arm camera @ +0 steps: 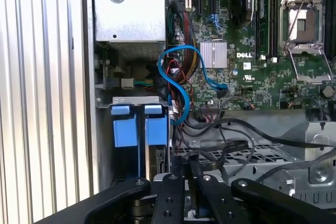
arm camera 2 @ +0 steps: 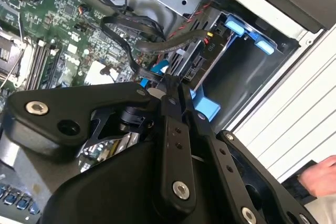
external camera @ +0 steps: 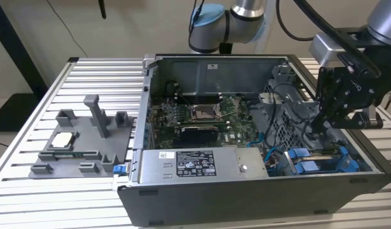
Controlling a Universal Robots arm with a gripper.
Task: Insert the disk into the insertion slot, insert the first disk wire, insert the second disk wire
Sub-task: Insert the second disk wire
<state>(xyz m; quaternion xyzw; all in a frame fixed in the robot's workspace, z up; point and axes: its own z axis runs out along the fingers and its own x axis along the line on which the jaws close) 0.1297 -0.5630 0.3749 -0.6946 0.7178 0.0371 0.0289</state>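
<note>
- Disk [external camera: 322, 164], in its blue carrier, sits in the insertion slot [external camera: 348, 160] at the case's front corner on the exterior view's right.
- Gripper [arm camera 2: 176, 90] hangs just above it, fingers nearly together around a black wire [arm camera 2: 157, 43].
- Blue cable [arm camera: 176, 85] loops beside the green motherboard [arm camera: 247, 51].
- Grey power-supply box [external camera: 202, 164] lies along the case's front edge.

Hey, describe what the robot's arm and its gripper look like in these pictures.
The arm has silver-grey tubular segments with light blue joint caps and black cables running along it. The gripper is matte black, built of flat linkage bars joined by silver screws and pivot bolts, seen in both wrist views.
</note>
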